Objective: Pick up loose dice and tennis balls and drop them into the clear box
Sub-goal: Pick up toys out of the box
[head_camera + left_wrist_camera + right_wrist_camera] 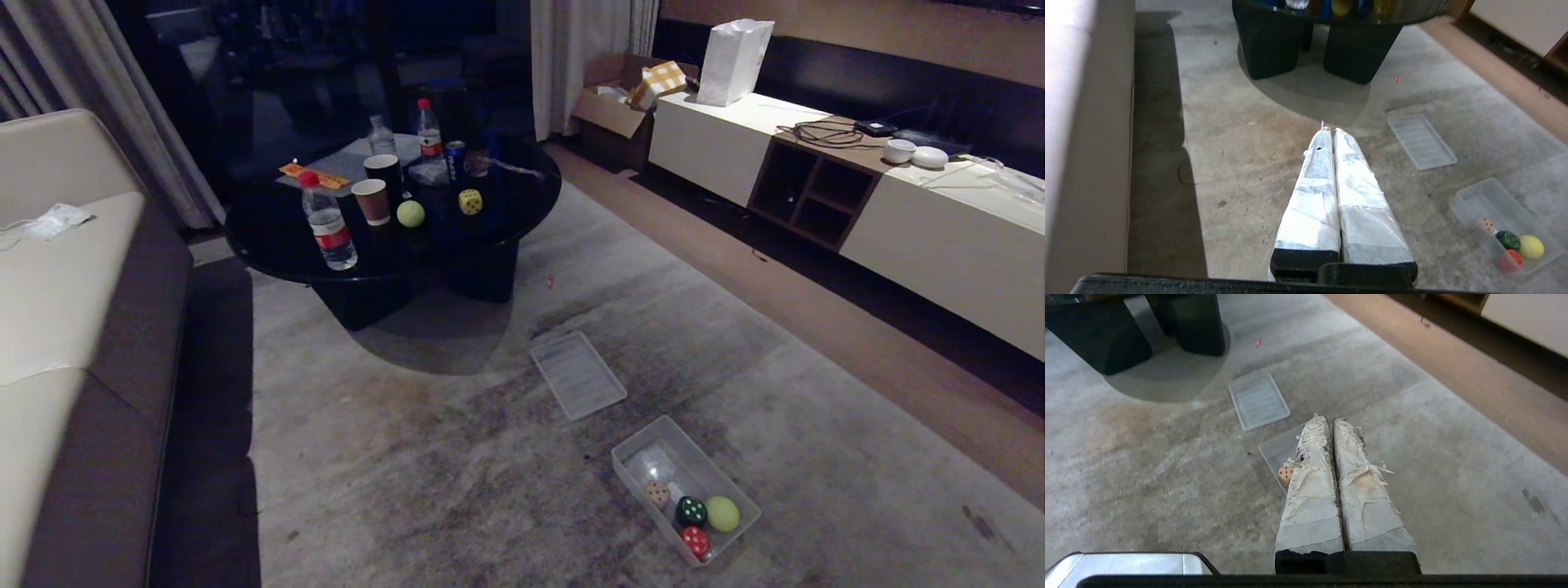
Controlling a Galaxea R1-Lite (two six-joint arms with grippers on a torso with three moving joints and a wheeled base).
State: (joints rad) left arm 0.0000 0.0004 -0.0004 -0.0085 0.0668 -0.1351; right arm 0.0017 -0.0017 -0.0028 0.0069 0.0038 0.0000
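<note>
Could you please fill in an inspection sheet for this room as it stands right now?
Surface: grey carpet, stained.
Job's things: clear box on carpet holds beige die, green die, red die, tennis ball; yellow die and second tennis ball on black table.
Clutter: lid, bottles, cups.
Grippers: left gripper and right gripper shut, empty.
Cables: on sideboard.
Surroundings: sofa, curtains.

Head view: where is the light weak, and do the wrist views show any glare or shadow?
Head view: dim, the black table and far corner nearly lost. Left wrist view: sofa washed out by glare, dark shadow beside it. Right wrist view: evenly lit carpet, table shadow at one edge.
</note>
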